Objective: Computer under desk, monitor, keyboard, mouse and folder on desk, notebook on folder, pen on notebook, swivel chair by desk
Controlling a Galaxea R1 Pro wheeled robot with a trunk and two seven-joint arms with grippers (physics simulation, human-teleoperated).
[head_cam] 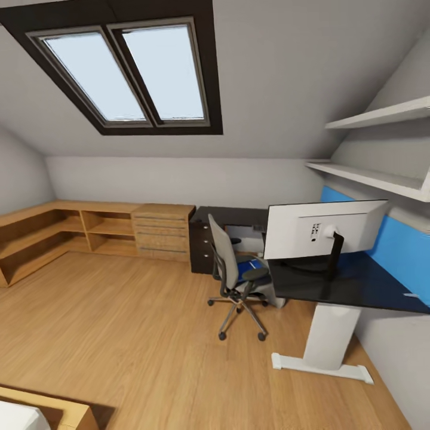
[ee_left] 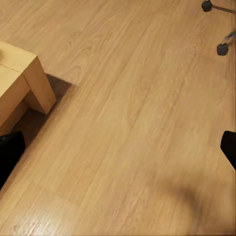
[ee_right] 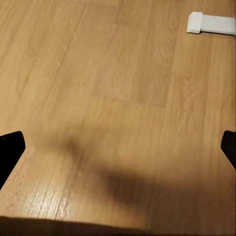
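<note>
Both sets of fingers spread wide and empty, left gripper [ee_left: 118,152] and right gripper [ee_right: 118,147] hanging over bare wood floor [head_cam: 119,334]. Monitor [head_cam: 322,230] already stands on the desk [head_cam: 358,286], back toward me; swivel chair [head_cam: 236,278] sits just beside the desk with the blue folder [head_cam: 246,267] on its seat. Looks like nearly everything's left: folder move, notebook and pen stack; keyboard and mouse placement I can't judge.

Even, bright daylight comes from the skylight [head_cam: 128,71] at eleven o'clock, the glossy desk [head_cam: 352,286] mirrors the monitor stand, soft blurred shadows lie on the floor [ee_right: 118,123], and wide-angle bending warps the room's edges.
</note>
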